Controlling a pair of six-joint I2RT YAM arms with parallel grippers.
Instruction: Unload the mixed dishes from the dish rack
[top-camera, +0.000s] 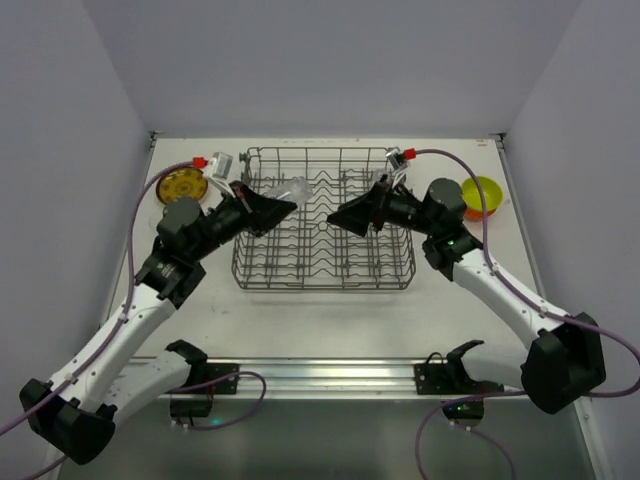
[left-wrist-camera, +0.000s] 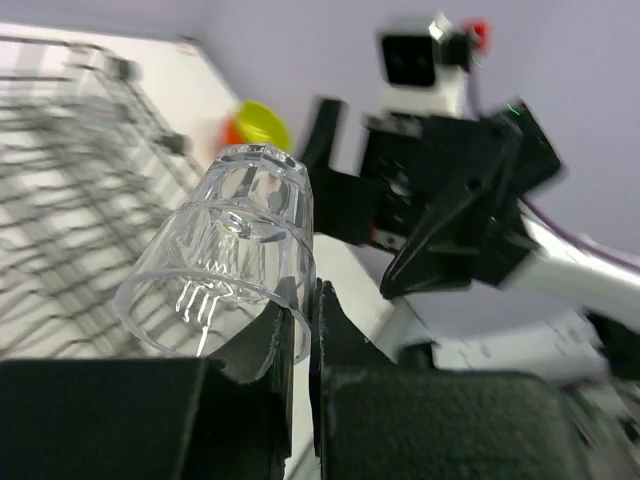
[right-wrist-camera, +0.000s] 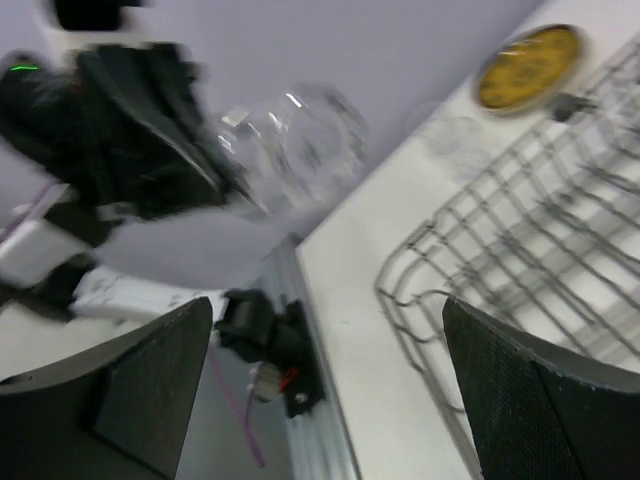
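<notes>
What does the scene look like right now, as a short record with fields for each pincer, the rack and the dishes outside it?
left pincer: shut on the rim of a clear glass, held above the rack
right pincer: open, holding nothing, over the right half of the rack
rack: grey wire, middle of the table; a clear glass in its back right part
plate: yellow patterned face up, on the table left of the rack
bowls: yellow-green one on an orange one, on the table right of the rack

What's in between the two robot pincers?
A clear glass, pinched by the left pincer; then bare rack wires before the right pincer. Top view shows it.
</notes>
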